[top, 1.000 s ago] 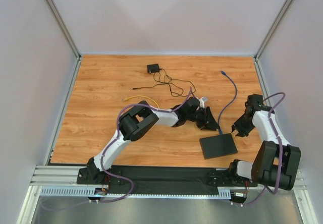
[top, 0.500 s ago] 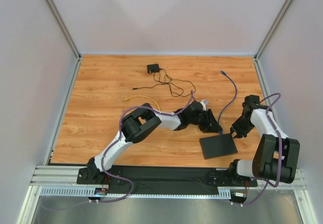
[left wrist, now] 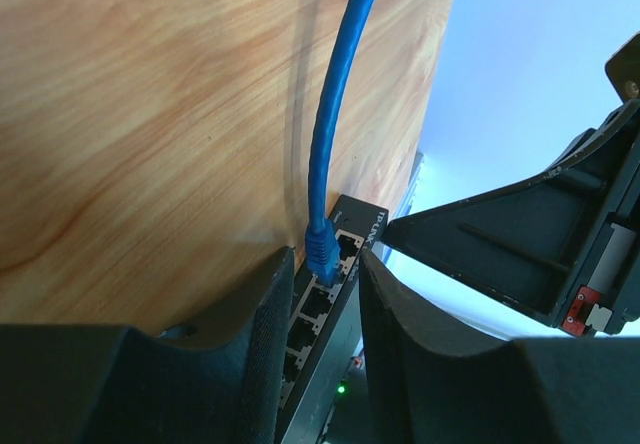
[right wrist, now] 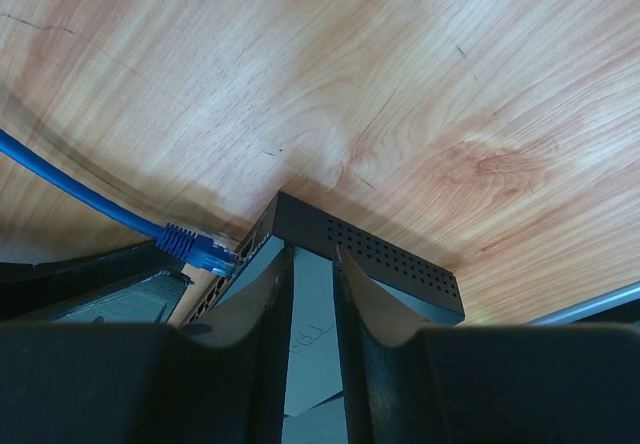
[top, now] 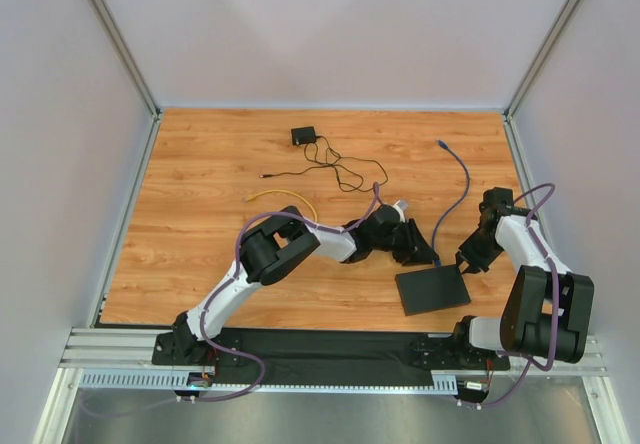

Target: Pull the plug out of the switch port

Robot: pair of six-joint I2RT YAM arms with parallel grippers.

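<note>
The switch (top: 432, 290) is a flat black box lying at the near right of the table. A blue cable (top: 458, 189) runs down to it and ends in a blue plug (left wrist: 323, 252) seated in the switch port (left wrist: 327, 276), second from the end of the row. My left gripper (left wrist: 325, 267) is open, with a finger on each side just short of the plug and not touching it. My right gripper (right wrist: 312, 256) rests its tips on the switch top (right wrist: 400, 259) near a corner. Its fingers are narrowly apart and hold nothing. The plug (right wrist: 205, 251) sits to its left.
A small black adapter (top: 303, 135) with a thin black cord (top: 335, 169) lies at the back. A yellow cable (top: 285, 198) lies beside the left arm's elbow. Grey walls enclose the table on three sides. Both grippers crowd the switch's far edge.
My left gripper came down a little at the switch's port side. My right gripper came down and left onto the switch's corner, and its fingers narrowed.
</note>
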